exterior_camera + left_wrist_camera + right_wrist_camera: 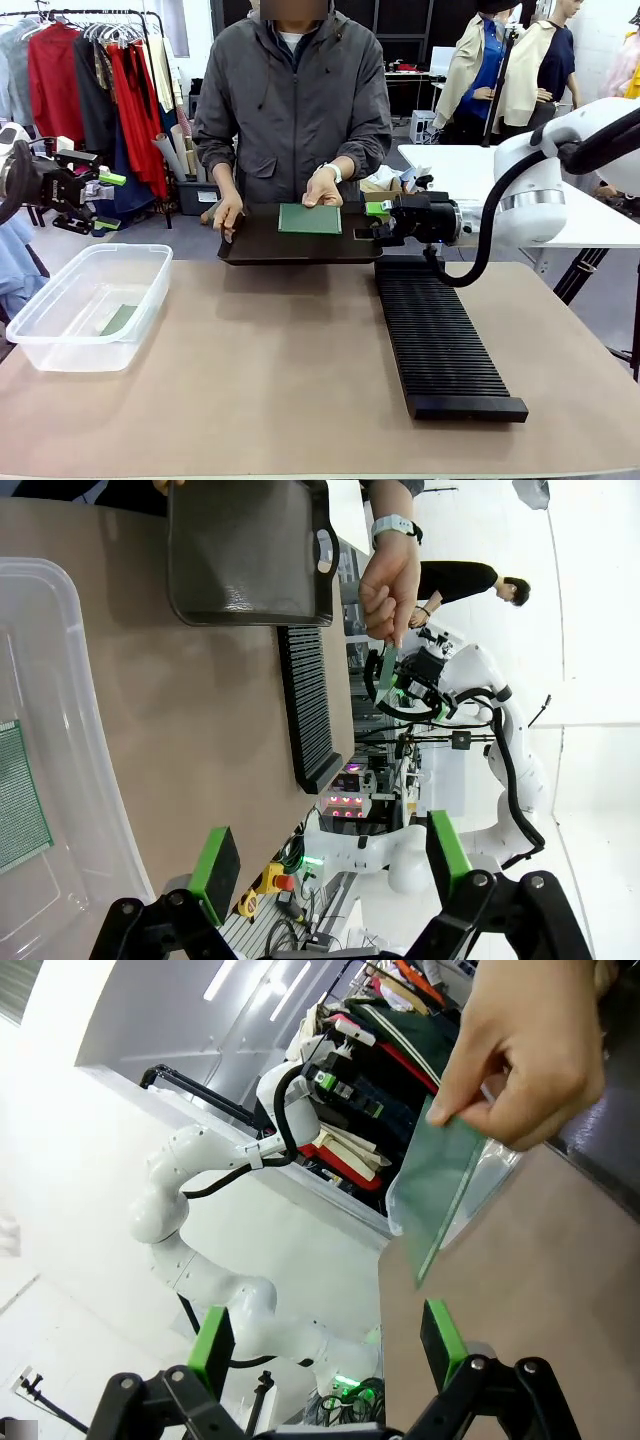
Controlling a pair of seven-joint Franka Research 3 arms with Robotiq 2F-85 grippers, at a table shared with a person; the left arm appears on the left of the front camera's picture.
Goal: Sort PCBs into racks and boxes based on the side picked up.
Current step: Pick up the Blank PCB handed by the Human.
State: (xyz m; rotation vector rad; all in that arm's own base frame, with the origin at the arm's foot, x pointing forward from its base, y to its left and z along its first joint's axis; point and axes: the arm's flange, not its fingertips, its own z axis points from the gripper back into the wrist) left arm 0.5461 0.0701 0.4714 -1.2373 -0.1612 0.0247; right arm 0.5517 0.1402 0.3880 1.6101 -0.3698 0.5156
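A person's hand (pixel 323 186) holds a green PCB (pixel 309 218) just over the flat black tray (pixel 262 246) at the table's far edge. My right gripper (pixel 377 214) stands open right beside that board's right edge. In the right wrist view the PCB (pixel 445 1188) hangs edge-on from the hand (pixel 530 1050), ahead of my open right gripper (pixel 330 1345). My left gripper (pixel 108 200) hovers open at the far left, above the clear box (pixel 35 335). Another PCB (pixel 118 320) lies in the box (pixel 70 680). The black rack (pixel 440 335) lies at the right.
The person's other hand (pixel 227 212) rests on the tray's left end. A clothes rail (pixel 100 70) stands behind my left arm, and a white table (pixel 470 170) behind my right arm. Bare tabletop (pixel 270 370) lies between box and rack.
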